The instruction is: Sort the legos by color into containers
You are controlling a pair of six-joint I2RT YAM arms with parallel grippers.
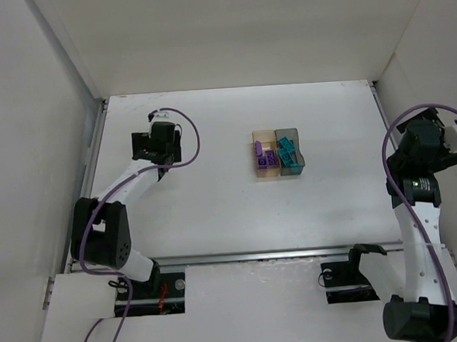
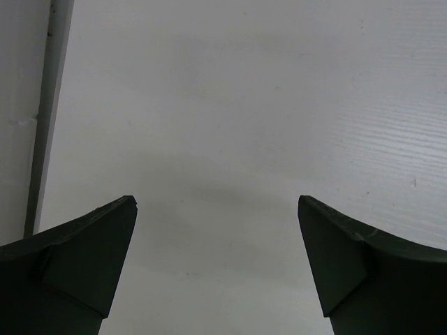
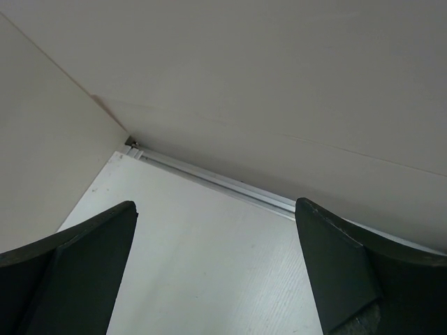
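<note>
Two small bins stand side by side at the table's middle in the top view. The amber-orange bin (image 1: 261, 169) on the left holds several purple legos (image 1: 266, 157). The smoky dark grey bin (image 1: 298, 164) on the right holds several teal legos (image 1: 288, 151). My left gripper (image 1: 155, 138) is at the far left of the table, well apart from the bins; in its wrist view (image 2: 216, 209) it is open and empty over bare table. My right gripper (image 1: 427, 139) is at the right edge; in its wrist view (image 3: 215, 213) it is open and empty, facing a wall corner.
White walls (image 1: 25, 137) enclose the table on the left, back and right. A metal rail (image 3: 223, 183) runs along the foot of the wall in the right wrist view. A purple cable (image 1: 188, 146) loops off the left arm.
</note>
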